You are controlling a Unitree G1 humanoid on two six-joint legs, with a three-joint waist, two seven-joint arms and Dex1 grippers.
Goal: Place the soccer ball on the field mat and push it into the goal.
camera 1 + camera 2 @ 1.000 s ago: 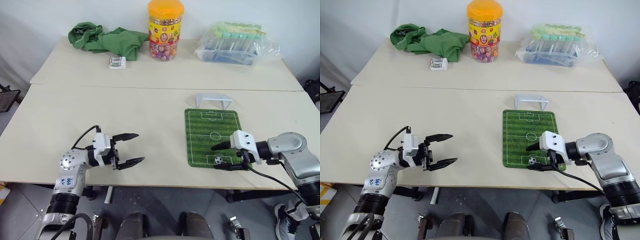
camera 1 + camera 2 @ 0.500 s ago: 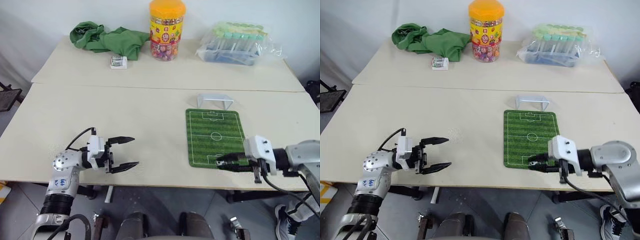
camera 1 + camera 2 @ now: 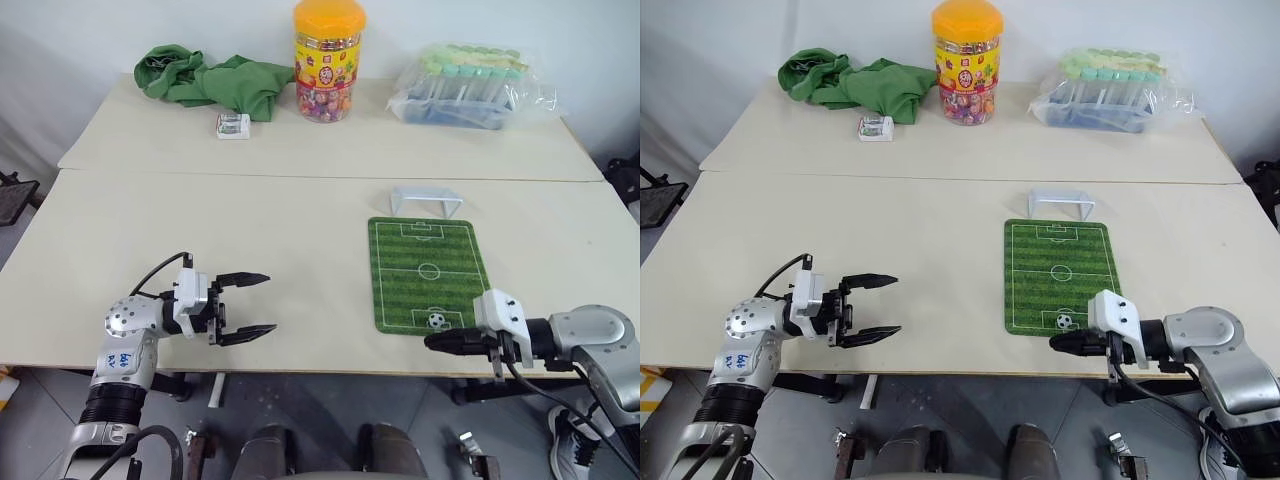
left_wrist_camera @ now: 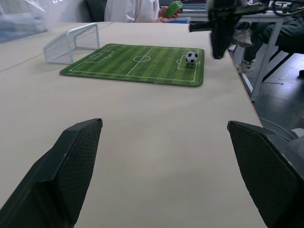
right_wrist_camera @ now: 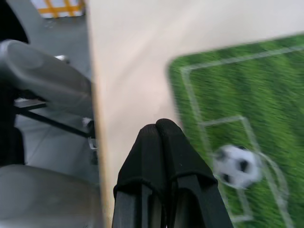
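Observation:
The soccer ball [image 3: 436, 320] rests free on the field mat [image 3: 428, 270], inside the penalty box at the mat's near end. The white goal [image 3: 427, 199] stands on the table just beyond the mat's far end. My right gripper [image 3: 430, 341] is shut and empty. It slants down at the table's front edge, just in front of the ball and apart from it. In the right wrist view its joined fingertips [image 5: 159, 130] sit beside the ball [image 5: 236, 166]. My left gripper [image 3: 262, 303] hovers open and empty over the bare table, well to the left of the mat.
On the far table are a crumpled green cloth [image 3: 210, 78], a small white box [image 3: 233, 125], a yellow-lidded candy jar [image 3: 329, 60] and a plastic bag of capped tubes [image 3: 470, 85]. A seam [image 3: 300, 175] runs between the two tables.
My right gripper shut and drew back to the table's near edge. The ball stayed on the mat. The left arm moved slightly left.

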